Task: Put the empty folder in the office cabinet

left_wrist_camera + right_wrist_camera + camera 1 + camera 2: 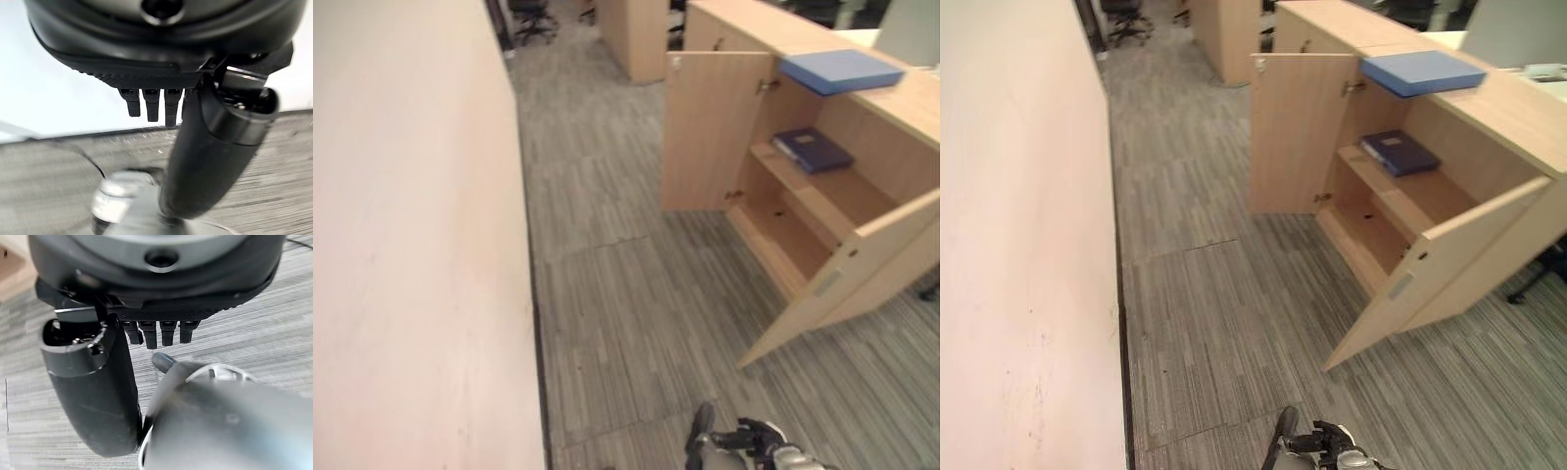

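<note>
Scanning from the left, I see a pale wall (411,245), then my hand (705,431) low at centre (fingers relaxed, empty). Upper right, the light blue folder (840,70) lies atop the open cabinet (901,117), a dark folder (813,150) shelved inside.

The left robot hand (195,161) hangs empty, fingers (151,105) straight, above grey striped carpet (44,186).

- The cabinet (822,206) is pale beech wood.
- The folder (840,70) on top of the cabinet is light blue.
- The folder (813,149) on the cabinet's shelf is navy.
- The carpet (626,294) before the cabinet is grey, finely striped.
- The wall (411,245) opposite the cabinet is cream.
</note>
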### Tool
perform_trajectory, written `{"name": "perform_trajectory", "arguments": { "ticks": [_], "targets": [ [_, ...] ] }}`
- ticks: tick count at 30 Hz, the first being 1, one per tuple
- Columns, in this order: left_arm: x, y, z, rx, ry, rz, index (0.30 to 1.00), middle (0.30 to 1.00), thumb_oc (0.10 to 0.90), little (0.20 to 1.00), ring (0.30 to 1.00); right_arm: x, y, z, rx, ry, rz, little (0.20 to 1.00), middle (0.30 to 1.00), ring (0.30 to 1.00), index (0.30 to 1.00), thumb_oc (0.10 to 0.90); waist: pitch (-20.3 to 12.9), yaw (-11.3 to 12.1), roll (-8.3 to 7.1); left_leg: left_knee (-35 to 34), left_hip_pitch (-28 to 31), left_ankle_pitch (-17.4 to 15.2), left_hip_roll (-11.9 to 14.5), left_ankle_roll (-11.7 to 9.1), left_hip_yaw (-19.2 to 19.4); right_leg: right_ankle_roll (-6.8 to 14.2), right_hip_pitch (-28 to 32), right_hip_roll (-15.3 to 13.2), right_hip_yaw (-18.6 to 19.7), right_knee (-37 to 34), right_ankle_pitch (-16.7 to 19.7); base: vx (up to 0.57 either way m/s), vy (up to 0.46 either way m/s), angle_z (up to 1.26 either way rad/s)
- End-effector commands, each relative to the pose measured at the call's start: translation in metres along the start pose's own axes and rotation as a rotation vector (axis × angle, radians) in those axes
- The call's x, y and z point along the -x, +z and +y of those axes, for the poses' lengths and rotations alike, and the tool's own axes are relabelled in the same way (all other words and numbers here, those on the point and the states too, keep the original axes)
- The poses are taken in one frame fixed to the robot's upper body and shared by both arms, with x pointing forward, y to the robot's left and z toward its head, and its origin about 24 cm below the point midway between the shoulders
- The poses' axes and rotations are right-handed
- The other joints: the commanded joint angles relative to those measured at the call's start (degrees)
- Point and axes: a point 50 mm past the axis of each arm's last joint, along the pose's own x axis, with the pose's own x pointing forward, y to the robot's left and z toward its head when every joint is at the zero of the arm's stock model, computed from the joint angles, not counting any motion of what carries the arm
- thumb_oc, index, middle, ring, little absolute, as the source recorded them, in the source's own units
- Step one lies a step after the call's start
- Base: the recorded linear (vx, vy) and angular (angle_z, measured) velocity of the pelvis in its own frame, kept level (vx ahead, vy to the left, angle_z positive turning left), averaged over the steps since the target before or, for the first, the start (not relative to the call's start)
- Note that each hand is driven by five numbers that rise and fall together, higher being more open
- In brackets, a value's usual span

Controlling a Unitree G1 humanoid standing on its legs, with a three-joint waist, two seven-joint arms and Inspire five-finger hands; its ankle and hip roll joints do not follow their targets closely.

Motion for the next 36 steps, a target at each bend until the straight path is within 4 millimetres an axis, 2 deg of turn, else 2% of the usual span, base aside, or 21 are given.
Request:
{"name": "perform_trajectory", "arguments": {
  "ticks": [1, 3, 5, 11, 14, 15, 16, 17, 19, 21, 23, 24, 25, 26, 27, 29, 30, 31, 34, 35, 36],
  "targets": [
    [0.001, -0.012, -0.003, 0.032, -0.001, 0.049, 0.900, 0.900, 0.800, 0.900, 0.900, 0.015, -0.069, -0.036, 0.088, -0.093, 0.234, 0.900, 0.900, 0.900, 0.900, 0.800, 1.49, -1.39, 2.14, -0.41, 2.81, -1.90, -2.88, -0.62, -0.30, -0.98, 4.04, 1.99, -1.33, -7.69, 10.90, 0.22, -0.101, 0.07],
    [0.001, -0.013, -0.005, 0.036, -0.004, 0.054, 0.900, 0.900, 0.800, 0.900, 0.900, 0.016, -0.072, -0.036, 0.085, -0.096, 0.246, 0.900, 0.900, 0.900, 0.900, 0.800, 1.24, -1.35, 2.56, -0.08, 3.43, -1.82, -1.15, -1.08, -0.77, -1.53, 4.48, 1.92, -2.04, -6.07, 9.86, 0.26, -0.154, 0.17],
    [0.000, -0.006, -0.008, 0.033, -0.008, 0.036, 0.900, 0.900, 0.800, 0.900, 0.900, 0.016, -0.069, -0.040, 0.064, -0.116, 0.234, 0.900, 0.900, 0.900, 0.900, 0.800, 0.98, -1.69, 3.34, -0.30, 4.06, -2.09, 1.70, -2.61, -0.61, -2.42, 4.48, 2.72, -2.51, -3.89, 7.35, 0.24, -0.162, 0.16],
    [-0.002, 0.031, -0.012, 0.028, -0.006, -0.087, 0.900, 0.900, 0.800, 0.900, 0.900, 0.015, -0.064, -0.045, 0.034, -0.146, 0.213, 0.900, 0.900, 0.900, 0.900, 0.800, 1.06, -2.50, 4.02, -0.02, 3.13, -0.56, 4.80, -4.24, -0.25, -3.74, 3.11, 2.47, -3.39, 0.33, 4.06, 0.13, -0.089, 0.18],
    [-0.002, 0.040, -0.011, 0.047, 0.001, -0.124, 0.900, 0.900, 0.800, 0.900, 0.900, 0.015, -0.065, -0.042, 0.036, -0.139, 0.210, 0.900, 0.900, 0.900, 0.900, 0.800, 1.13, -2.58, 4.03, 3.73, 2.10, 0.67, 5.95, -4.93, -0.38, -4.72, 3.53, 3.15, -3.26, 0.78, 2.50, 0.11, -0.107, 0.07],
    [-0.002, 0.043, -0.010, 0.055, 0.007, -0.136, 0.900, 0.900, 0.800, 0.900, 0.900, 0.015, -0.064, -0.041, 0.048, -0.132, 0.208, 0.900, 0.900, 0.900, 0.900, 0.800, 1.31, -2.43, 3.92, 7.55, 0.99, 1.74, 6.56, -5.33, -0.38, -5.47, 4.70, 3.99, -3.05, 0.35, 1.42, 0.07, -0.191, 0.03],
    [-0.002, 0.045, -0.010, 0.067, 0.005, -0.147, 0.900, 0.900, 0.800, 0.900, 0.900, 0.014, -0.064, -0.038, 0.066, -0.122, 0.210, 0.900, 0.900, 0.900, 0.900, 0.800, 2.40, -1.29, 3.16, 18.87, -3.66, 6.02, 5.92, -5.69, -0.47, -7.09, 7.78, 5.31, -2.61, -1.01, -0.24, 0.07, -0.190, -0.02],
    [-0.002, 0.045, -0.010, 0.067, 0.005, -0.147, 0.900, 0.900, 0.800, 0.900, 0.900, 0.014, -0.064, -0.038, 0.066, -0.122, 0.210, 0.900, 0.900, 0.900, 0.900, 0.800, 2.40, -1.29, 3.16, 18.87, -3.66, 6.02, 5.92, -5.69, -0.47, -7.09, 7.78, 5.31, -2.61, -1.01, -0.24, 0.04, -0.222, -0.07],
    [-0.002, 0.039, -0.013, 0.077, 0.003, -0.129, 0.900, 0.900, 0.800, 0.900, 0.900, 0.014, -0.063, -0.041, 0.070, -0.133, 0.215, 0.900, 0.900, 0.900, 0.900, 0.800, 4.48, 0.62, 1.64, 33.34, -12.18, 9.85, 5.07, -4.52, -0.20, -9.27, 11.23, 5.28, -2.10, -1.90, -2.50, 0.09, -0.174, -0.24],
    [-0.002, 0.033, -0.013, 0.083, 0.005, -0.110, 0.900, 0.900, 0.800, 0.900, 0.900, 0.014, -0.063, -0.043, 0.065, -0.138, 0.218, 0.900, 0.900, 0.900, 0.900, 0.800, 4.60, 1.14, 1.36, 34.22, -14.36, 8.82, 5.13, -4.02, 1.08, -9.26, 12.21, 5.06, -1.66, -2.36, -2.87, 0.11, -0.048, -0.22],
    [-0.001, 0.018, -0.011, 0.085, 0.012, -0.060, 0.900, 0.900, 0.800, 0.900, 0.900, 0.015, -0.066, -0.045, 0.064, -0.136, 0.228, 0.900, 0.900, 0.900, 0.900, 0.800, 4.32, 2.19, 0.73, 29.81, -16.53, 6.69, 5.56, -3.35, 3.25, -8.14, 14.17, 4.36, -0.63, -3.69, -2.76, 0.24, 0.082, -0.44],
    [0.000, 0.004, -0.008, 0.093, 0.023, -0.014, 0.900, 0.900, 0.800, 0.900, 0.900, 0.017, -0.073, -0.045, 0.075, -0.132, 0.249, 0.900, 0.900, 0.900, 0.900, 0.800, 3.60, 3.05, 0.35, 23.15, -18.49, 6.66, 6.94, -3.80, 4.32, -6.64, 16.41, 3.67, 0.39, -5.21, -3.07, 0.26, 0.116, -0.72],
    [0.000, 0.003, -0.008, 0.092, 0.023, -0.014, 0.900, 0.900, 0.800, 0.900, 0.900, 0.017, -0.073, -0.045, 0.075, -0.132, 0.250, 0.900, 0.900, 0.900, 0.900, 0.800, 3.61, 3.10, 0.32, 23.06, -18.38, 6.68, 6.92, -3.80, 4.39, -6.63, 16.45, 3.66, 0.44, -5.24, -3.07, 0.36, 0.235, -0.50],
    [0.000, -0.004, -0.009, 0.097, 0.024, 0.011, 0.900, 0.900, 0.800, 0.900, 0.900, 0.020, -0.083, -0.044, 0.094, -0.126, 0.281, 0.900, 0.900, 0.900, 0.900, 0.800, 2.84, 3.96, 1.11, 14.85, -20.35, 10.62, 9.39, -5.12, 3.94, -5.34, 18.34, 3.21, 1.24, -5.82, -3.77, 0.20, 0.139, -0.16],
    [0.001, -0.005, -0.009, 0.097, 0.024, 0.013, 0.900, 0.900, 0.800, 0.900, 0.900, 0.020, -0.083, -0.044, 0.094, -0.126, 0.282, 0.900, 0.900, 0.900, 0.900, 0.800, 3.11, 4.09, 1.07, 14.16, -19.52, 10.83, 9.39, -5.30, 4.12, -5.37, 18.71, 3.20, 1.37, -5.73, -4.00, 0.32, 0.222, 0.06],
    [0.001, -0.009, -0.011, 0.101, 0.022, 0.024, 0.900, 0.900, 0.800, 0.900, 0.900, 0.025, -0.099, -0.043, 0.094, -0.112, 0.334, 0.900, 0.900, 0.900, 0.900, 0.800, 2.70, 5.49, 2.89, 4.07, -23.47, 18.73, 13.62, -7.75, 3.10, -3.80, 22.46, 2.51, 2.85, -6.09, -5.76, 0.40, 0.260, -0.25],
    [0.001, -0.010, -0.012, 0.098, 0.019, 0.029, 0.900, 0.900, 0.800, 0.900, 0.900, 0.027, -0.103, -0.041, 0.090, -0.105, 0.346, 0.900, 0.900, 0.900, 0.900, 0.800, 2.66, 5.82, 3.08, 1.62, -23.63, 19.83, 14.23, -8.49, 3.54, -3.40, 23.74, 2.17, 3.18, -6.24, -6.25, 0.33, 0.213, -0.31],
    [0.001, -0.010, -0.012, 0.098, 0.019, 0.029, 0.900, 0.900, 0.800, 0.900, 0.900, 0.027, -0.103, -0.041, 0.090, -0.105, 0.346, 0.900, 0.900, 0.900, 0.900, 0.800, 2.71, 5.84, 3.07, 1.60, -23.55, 19.83, 14.22, -8.49, 3.57, -3.40, 23.79, 2.15, 3.20, -6.24, -6.26, 0.22, 0.153, -0.13],
    [0.003, -0.019, -0.015, 0.108, 0.009, 0.055, 0.900, 0.900, 0.800, 0.900, 0.900, 0.029, -0.111, -0.040, 0.076, -0.092, 0.369, 0.900, 0.900, 0.900, 0.900, 0.800, 0.91, 6.11, 4.50, -0.32, -23.38, 20.05, 15.00, -9.30, 4.58, -1.77, 26.24, 1.16, 4.30, -7.22, -6.39, 0.31, 0.269, -0.16],
    [0.004, -0.027, -0.017, 0.093, 0.000, 0.081, 0.900, 0.900, 0.800, 0.900, 0.900, 0.030, -0.112, -0.039, 0.059, -0.091, 0.374, 0.900, 0.900, 0.900, 0.900, 0.800, -0.93, 6.26, 5.24, -0.12, -22.29, 20.54, 14.02, -9.51, 3.95, -0.81, 27.34, -0.27, 4.55, -8.03, -5.76, 0.39, 0.393, -0.28],
    [0.004, -0.028, -0.017, 0.084, -0.001, 0.083, 0.900, 0.900, 0.800, 0.900, 0.900, 0.029, -0.111, -0.037, 0.050, -0.084, 0.372, 0.900, 0.900, 0.900, 0.900, 0.800, -1.56, 6.28, 5.02, 0.22, -21.58, 19.79, 13.04, -9.03, 4.25, -0.25, 27.59, -1.75, 4.79, -8.31, -5.18, 0.46, 0.512, -0.36]
  ]
}}
